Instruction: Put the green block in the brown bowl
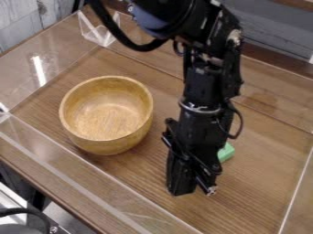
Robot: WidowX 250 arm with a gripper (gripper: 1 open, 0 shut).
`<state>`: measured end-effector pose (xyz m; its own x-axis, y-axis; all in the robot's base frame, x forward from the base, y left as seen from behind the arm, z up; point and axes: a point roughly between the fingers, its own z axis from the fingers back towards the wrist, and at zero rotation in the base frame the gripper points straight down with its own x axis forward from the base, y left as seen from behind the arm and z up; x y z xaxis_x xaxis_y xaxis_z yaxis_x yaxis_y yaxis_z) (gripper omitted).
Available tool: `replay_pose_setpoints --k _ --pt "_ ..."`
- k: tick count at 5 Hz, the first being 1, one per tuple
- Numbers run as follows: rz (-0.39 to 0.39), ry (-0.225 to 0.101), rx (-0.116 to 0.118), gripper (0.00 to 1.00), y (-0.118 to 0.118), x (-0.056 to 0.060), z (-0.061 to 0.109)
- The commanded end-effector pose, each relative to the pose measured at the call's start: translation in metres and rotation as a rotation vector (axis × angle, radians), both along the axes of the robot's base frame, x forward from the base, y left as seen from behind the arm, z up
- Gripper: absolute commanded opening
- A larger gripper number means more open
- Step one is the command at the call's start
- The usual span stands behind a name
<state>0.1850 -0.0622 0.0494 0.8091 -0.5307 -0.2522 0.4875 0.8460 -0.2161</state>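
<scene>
The brown bowl (108, 114) stands empty on the wooden table, left of centre. My black gripper (196, 186) points steeply down at the table to the bowl's right, with its tips close to the surface. Its fingers look shut, and nothing shows between them. The green block (226, 153) shows only as a small bright patch at the gripper's right side, lying on the table behind it. Most of the block is hidden by the gripper body. Whether the gripper touches the block cannot be told.
Clear plastic walls (37, 69) run around the table area at the left, back and front. The table's front edge (73, 196) lies close below the bowl. A black cable (116, 37) loops off the arm at the back.
</scene>
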Motion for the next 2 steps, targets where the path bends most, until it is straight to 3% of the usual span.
replay_pose_setpoints --k 1,2 --pt "0.011 -0.057 -0.019 0.00 -0.0007 0.0123 0.0138" --pt "0.009 -0.059 -0.020 0.00 -0.0006 0.0169 0.0159"
